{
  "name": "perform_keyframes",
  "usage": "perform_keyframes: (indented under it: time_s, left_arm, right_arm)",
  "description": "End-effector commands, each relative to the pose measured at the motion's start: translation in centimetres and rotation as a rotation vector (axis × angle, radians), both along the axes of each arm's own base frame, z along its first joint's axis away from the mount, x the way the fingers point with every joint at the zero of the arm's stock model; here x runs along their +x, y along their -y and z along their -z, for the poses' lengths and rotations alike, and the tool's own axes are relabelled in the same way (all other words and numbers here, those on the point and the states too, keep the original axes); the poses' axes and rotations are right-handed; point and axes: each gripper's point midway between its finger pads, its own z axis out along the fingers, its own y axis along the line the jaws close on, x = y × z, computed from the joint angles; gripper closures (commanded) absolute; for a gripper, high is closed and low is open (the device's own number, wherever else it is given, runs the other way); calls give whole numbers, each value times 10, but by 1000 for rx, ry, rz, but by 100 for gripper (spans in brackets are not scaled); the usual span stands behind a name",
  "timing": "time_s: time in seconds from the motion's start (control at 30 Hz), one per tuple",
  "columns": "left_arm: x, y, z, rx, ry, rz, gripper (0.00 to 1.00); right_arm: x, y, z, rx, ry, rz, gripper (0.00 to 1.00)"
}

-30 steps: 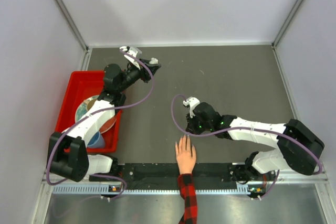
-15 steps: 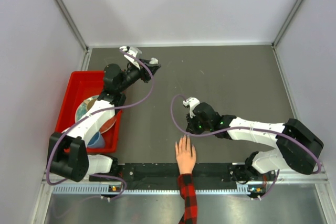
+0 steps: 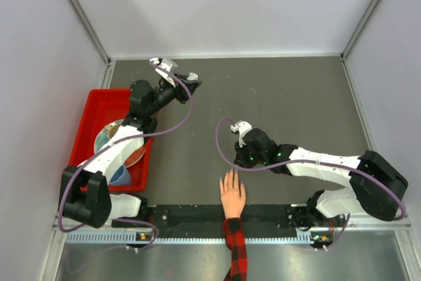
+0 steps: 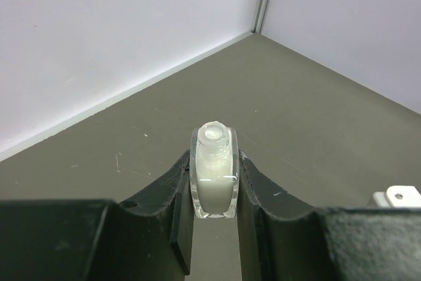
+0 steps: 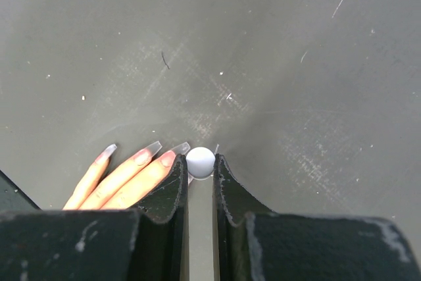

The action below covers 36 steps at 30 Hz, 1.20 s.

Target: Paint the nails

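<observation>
Nails (image 3: pixel 231 174) too small to tell from above; hand (image 5: pixel 125 182) partly hidden behind right gripper fingers (image 5: pixel 170 197)

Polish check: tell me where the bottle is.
Left wrist view: the bottle is clamped upright in the left hand, above the table's far left, beyond the red bin.

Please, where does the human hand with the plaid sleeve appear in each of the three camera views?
Top external: the hand lies flat at the bottom centre, with its sleeve running off the lower edge.
Left wrist: not in it.
Right wrist: only its fingers show, at the lower left.
Shared landmark: the dark grey table, seen in all three views.
</observation>
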Motion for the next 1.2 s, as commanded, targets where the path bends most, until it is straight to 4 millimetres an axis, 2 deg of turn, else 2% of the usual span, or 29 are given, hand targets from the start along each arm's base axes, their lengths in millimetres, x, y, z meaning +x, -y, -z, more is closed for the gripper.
perform_keyframes:
  time_s: [0.0, 0.2, 0.37, 0.6, 1.17]
  left_arm:
    - [-5, -1, -41, -40, 116, 12, 100]
    - [-5, -1, -42, -42, 115, 13, 100]
    - [-5, 0, -42, -43, 116, 16, 100]
    - [-5, 1, -41, -53, 106, 23, 100]
    - [-4, 2, -41, -51, 106, 26, 100]
  right_arm:
    - [9, -8, -24, 74, 48, 15, 100]
    - [9, -9, -27, 89, 56, 11, 100]
    - [2, -20, -21, 101, 10, -44, 100]
    - [-8, -6, -21, 92, 0, -32, 100]
    - [-7, -13, -14, 77, -23, -57, 100]
